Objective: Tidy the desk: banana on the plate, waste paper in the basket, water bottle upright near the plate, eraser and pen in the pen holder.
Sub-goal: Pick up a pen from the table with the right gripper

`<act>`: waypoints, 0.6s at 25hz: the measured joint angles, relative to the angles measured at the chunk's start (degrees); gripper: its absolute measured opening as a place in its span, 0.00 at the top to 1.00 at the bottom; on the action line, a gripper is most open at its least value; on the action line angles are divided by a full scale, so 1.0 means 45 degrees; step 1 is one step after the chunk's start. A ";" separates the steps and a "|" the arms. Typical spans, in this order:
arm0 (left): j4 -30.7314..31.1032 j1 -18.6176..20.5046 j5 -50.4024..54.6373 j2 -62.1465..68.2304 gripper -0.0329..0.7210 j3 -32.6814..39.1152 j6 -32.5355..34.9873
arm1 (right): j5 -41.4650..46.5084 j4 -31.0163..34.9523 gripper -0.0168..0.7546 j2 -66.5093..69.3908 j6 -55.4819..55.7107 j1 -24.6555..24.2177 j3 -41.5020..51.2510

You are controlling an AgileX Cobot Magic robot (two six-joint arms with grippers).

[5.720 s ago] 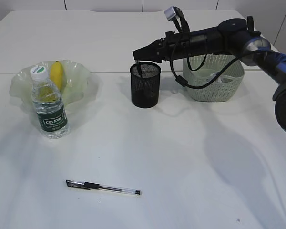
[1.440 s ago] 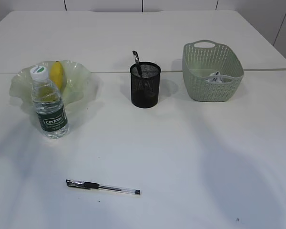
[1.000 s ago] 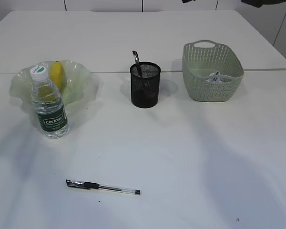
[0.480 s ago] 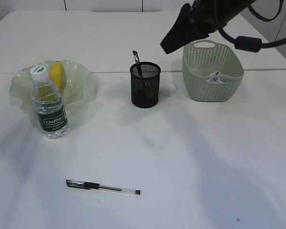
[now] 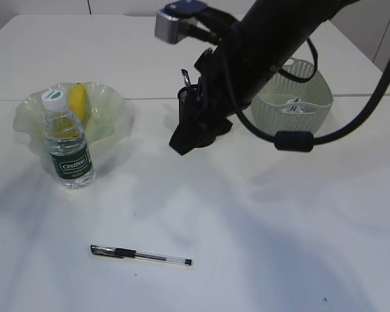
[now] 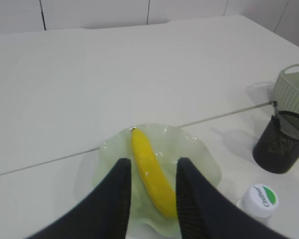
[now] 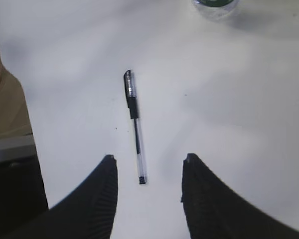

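Right wrist view | right hand (image 7: 148,169) open, empty, above pen (image 7: 135,125) | pen judged light, stiff, slippery; take mid-barrel, flat on bench (image 7: 229,114).

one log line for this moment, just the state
right gripper: open, above pen | left gripper: open, over banana on plate | bottle: upright | pen: on table

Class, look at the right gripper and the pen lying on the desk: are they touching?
Apart. The right wrist view shows the pen flat on the table, bare white surface separating it from both open fingers of the right gripper.
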 joint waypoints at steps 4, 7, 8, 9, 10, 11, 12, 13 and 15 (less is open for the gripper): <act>0.0365 0.0000 0.0828 0.0000 0.67 0.0000 0.0000 | -0.0114 -0.0062 0.57 0.0302 -0.0564 0.0505 0.0381; 0.0451 0.0000 0.1498 0.0000 0.67 0.0000 0.0000 | -0.0195 -0.0062 0.57 0.0738 -0.0643 0.0539 0.0390; 0.0478 0.0000 0.1642 0.0000 0.67 0.0000 0.0000 | -0.0226 -0.0062 0.57 0.0893 -0.0690 0.0539 0.0390; 0.0478 0.0000 0.1703 0.0000 0.67 0.0000 0.0000 | -0.0281 -0.0062 0.57 0.1048 -0.0741 0.0539 0.0390; 0.0478 0.0000 0.1756 0.0000 0.67 0.0000 0.0000 | -0.0281 -0.0062 0.57 0.1178 -0.0833 0.0539 0.0390; 0.0478 0.0000 0.1811 0.0000 0.67 0.0000 0.0000 | -0.0313 -0.0040 0.57 0.1315 -0.0907 0.0539 0.0390; 0.0478 0.0000 0.1811 0.0000 0.67 0.0000 0.0000 | -0.0323 -0.0040 0.57 0.1428 -0.0999 0.0539 0.0390; 0.0495 0.0000 0.1827 0.0000 0.67 0.0000 -0.0023 | -0.0344 -0.0040 0.57 0.1533 -0.1103 0.0539 0.0390; 0.0495 0.0000 0.1838 0.0000 0.67 0.0000 -0.0075 | -0.0401 0.0011 0.57 0.1668 -0.1256 0.0587 0.0390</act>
